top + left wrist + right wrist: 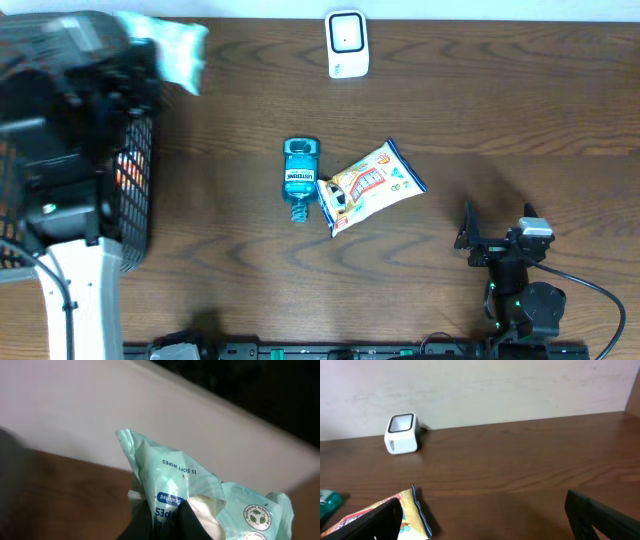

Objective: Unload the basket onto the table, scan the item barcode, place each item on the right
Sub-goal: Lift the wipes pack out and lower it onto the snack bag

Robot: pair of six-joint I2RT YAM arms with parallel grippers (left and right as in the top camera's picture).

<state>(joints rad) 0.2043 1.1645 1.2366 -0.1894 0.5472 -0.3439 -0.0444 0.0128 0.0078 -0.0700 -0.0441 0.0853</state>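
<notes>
My left gripper [165, 511] is shut on a pale green pack of wipes [172, 482], pinching its lower edge. In the overhead view the wipes pack [172, 50] hangs blurred at the far left of the table, level with the white barcode scanner [347, 44] at the back middle. No barcode shows on the pack. The right wrist view shows the scanner [401, 433] standing against the wall. My right gripper [498, 220] rests open and empty at the front right of the table.
A blue mouthwash bottle [300, 178] and a yellow snack bag [372, 185] lie mid-table. The snack bag [385, 515] sits just beyond my right gripper's left finger. A black wire basket [137, 200] stands at the left edge under the left arm.
</notes>
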